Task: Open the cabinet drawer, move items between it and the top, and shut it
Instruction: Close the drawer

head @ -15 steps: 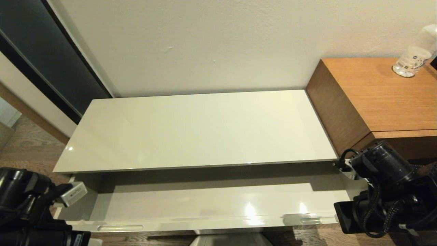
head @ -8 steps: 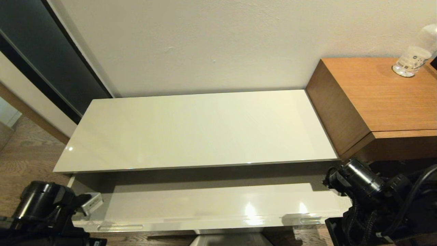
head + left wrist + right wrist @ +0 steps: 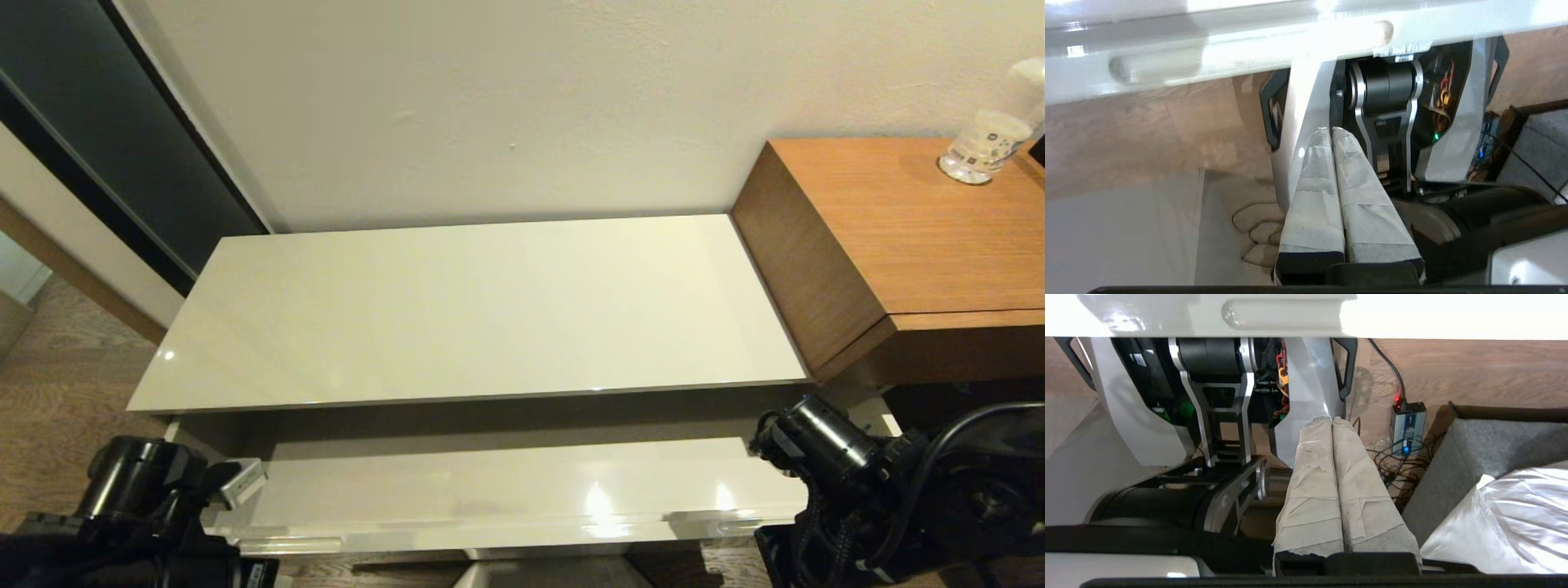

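The cream cabinet's top (image 3: 473, 310) lies bare. Below it the drawer (image 3: 506, 486) stands pulled out, its cream interior showing nothing inside. Its front edge carries two slot handles (image 3: 290, 543) (image 3: 735, 525). My left arm (image 3: 139, 490) hangs low at the drawer's left front corner and my right arm (image 3: 824, 453) at its right front corner. The left gripper (image 3: 1331, 130) is shut and holds nothing, pointing below the front's slot handle (image 3: 1249, 49) toward my base. The right gripper (image 3: 1332, 419) is likewise shut and bare, under the other handle (image 3: 1286, 312).
A taller wood-grain desk (image 3: 922, 237) abuts the cabinet's right end, with a clear bottle (image 3: 980, 147) on it. A dark panel (image 3: 98, 139) stands at the left. On the floor by my base lie a power adapter (image 3: 1408, 424), cables and a grey box (image 3: 1486, 457).
Both arms have dropped lower and swung inward toward the drawer's front corners. The drawer stays pulled out.
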Motion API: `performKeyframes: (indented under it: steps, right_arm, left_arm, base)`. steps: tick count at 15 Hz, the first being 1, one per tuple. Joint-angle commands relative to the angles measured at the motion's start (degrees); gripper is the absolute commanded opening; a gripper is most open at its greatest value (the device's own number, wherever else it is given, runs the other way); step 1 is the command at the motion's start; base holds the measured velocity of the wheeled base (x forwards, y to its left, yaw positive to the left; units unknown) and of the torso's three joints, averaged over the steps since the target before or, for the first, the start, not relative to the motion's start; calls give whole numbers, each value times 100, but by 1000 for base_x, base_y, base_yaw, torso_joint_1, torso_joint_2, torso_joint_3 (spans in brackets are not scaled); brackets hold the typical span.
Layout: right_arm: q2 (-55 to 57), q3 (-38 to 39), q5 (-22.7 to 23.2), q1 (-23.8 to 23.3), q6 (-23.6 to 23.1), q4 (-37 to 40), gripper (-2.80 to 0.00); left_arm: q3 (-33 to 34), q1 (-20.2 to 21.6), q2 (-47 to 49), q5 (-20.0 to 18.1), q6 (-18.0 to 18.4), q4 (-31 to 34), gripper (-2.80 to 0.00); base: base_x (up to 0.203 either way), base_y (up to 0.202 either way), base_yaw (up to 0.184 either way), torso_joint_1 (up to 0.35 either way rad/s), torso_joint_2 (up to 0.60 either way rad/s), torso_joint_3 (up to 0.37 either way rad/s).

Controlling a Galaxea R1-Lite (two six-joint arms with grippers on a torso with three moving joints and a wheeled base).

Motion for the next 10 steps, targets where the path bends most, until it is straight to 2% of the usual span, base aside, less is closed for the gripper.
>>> performKeyframes:
  steps: [1,7,10]
  right_arm:
    - [206,33,-4,5,16,-47,-280]
    - [644,16,5,5,76,-382,-280]
    - [845,42,-21,5,127,-968,-280]
  left_arm:
    - [35,-1,197,-7,-12,-42,-280]
    - [-19,8,270,-15,-14,-50,-280]
    - [-77,-1,306,-15,-14,-50,-280]
  base:
    - [0,0,0,0,0,0]
    - [0,0,0,0,0,0]
    - [0,0,0,0,0,0]
